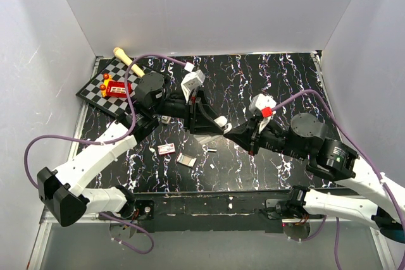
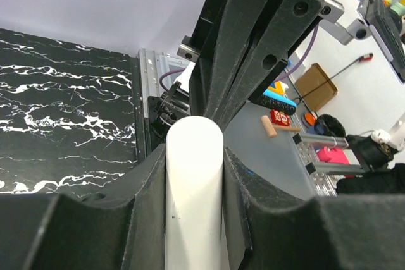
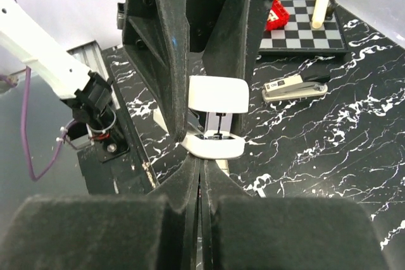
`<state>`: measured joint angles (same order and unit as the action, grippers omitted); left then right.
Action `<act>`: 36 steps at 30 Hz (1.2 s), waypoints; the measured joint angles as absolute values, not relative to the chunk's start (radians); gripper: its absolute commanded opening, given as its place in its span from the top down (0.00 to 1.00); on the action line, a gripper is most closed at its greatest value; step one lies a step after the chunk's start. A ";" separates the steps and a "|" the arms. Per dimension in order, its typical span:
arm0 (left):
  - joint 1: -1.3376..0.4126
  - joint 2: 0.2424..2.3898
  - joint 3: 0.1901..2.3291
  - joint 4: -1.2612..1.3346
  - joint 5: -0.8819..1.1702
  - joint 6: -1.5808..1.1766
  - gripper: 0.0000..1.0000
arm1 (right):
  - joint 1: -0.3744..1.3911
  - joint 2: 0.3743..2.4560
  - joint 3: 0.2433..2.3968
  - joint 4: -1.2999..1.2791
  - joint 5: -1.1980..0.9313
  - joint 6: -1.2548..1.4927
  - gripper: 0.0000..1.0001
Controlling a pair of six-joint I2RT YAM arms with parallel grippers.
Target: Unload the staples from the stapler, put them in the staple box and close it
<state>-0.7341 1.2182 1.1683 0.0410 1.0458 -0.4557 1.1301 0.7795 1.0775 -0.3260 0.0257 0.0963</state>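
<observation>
Looking down from the top camera, the left gripper point(image 1: 215, 122) and right gripper point(image 1: 235, 132) meet nose to nose over the middle of the black marbled table point(image 1: 285, 80). Nearer the arm bases lie a small red-and-white box point(image 1: 166, 149), a flat silvery rectangle point(image 1: 185, 159) and what may be the staples point(image 1: 212, 150), a tiny grey strip too small to be sure of. A chessboard point(image 1: 95, 96) sits at the far left.

From the left wrist, that gripper's fingers are partly closed on a white stapler point(image 2: 193, 181), clamping it on both sides, with the right arm's black fingers touching its far end.

From the right wrist, its own fingers are pressed fully together, holding nothing, their tips at the stapler's end. Another stapler point(image 3: 295, 86) lies flat on the table, apart from both grippers, between them and the chessboard.

Being metal, the stapler should be rigid, dense for its size and rather slick. A pinch across its long sides near the rear would likely hold, leaving the front free to open. The staples would be featherlight and easily broken apart.
</observation>
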 measured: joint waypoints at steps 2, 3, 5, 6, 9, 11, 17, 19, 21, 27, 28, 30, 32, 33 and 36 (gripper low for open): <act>-0.735 1.232 1.175 0.031 1.074 -0.436 0.79 | 1.110 0.796 1.102 -0.361 -0.013 0.089 0.99; -0.735 1.238 1.179 0.027 1.088 -0.426 0.78 | 1.098 0.807 1.116 -0.380 -0.036 0.086 0.99; -0.735 1.252 1.192 0.011 1.110 -0.401 0.73 | 1.073 0.827 1.146 -0.415 -0.083 0.083 0.99; -0.735 1.259 1.200 0.001 1.121 -0.389 0.73 | 1.063 0.834 1.155 -0.424 -0.100 0.082 0.99; -0.736 1.278 1.217 -0.035 1.145 -0.348 0.95 | 1.032 0.851 1.177 -0.464 -0.155 0.081 0.99; -0.741 1.286 1.226 -0.072 1.145 -0.318 1.00 | 1.018 0.853 1.178 -0.481 -0.179 0.082 0.99; -0.760 1.297 1.246 -0.162 1.082 -0.245 1.00 | 0.983 0.829 1.134 -0.479 -0.192 0.084 0.99; -0.775 1.301 1.246 -0.181 1.037 -0.228 1.00 | 0.968 0.802 1.095 -0.463 -0.183 0.087 0.99; -0.791 1.303 1.246 -0.200 0.983 -0.215 1.00 | 0.957 0.772 1.056 -0.449 -0.160 0.091 0.99; -0.831 1.304 1.257 -0.236 0.810 -0.191 1.00 | 0.929 0.688 0.947 -0.364 -0.055 0.103 0.99; -0.834 1.304 1.259 -0.244 0.787 -0.189 1.00 | 0.923 0.676 0.933 -0.350 -0.025 0.106 0.99; -0.841 1.312 1.267 -0.271 0.733 -0.183 1.00 | 0.913 0.657 0.908 -0.330 0.037 0.115 0.99; -0.844 1.327 1.277 -0.290 0.670 -0.179 1.00 | 0.909 0.640 0.888 -0.323 0.104 0.126 0.99; -0.843 1.336 1.282 -0.297 0.632 -0.178 1.00 | 0.908 0.635 0.878 -0.324 0.135 0.132 0.99; -0.829 1.381 1.307 -0.326 0.500 -0.176 1.00 | 0.908 0.628 0.864 -0.335 0.212 0.154 0.99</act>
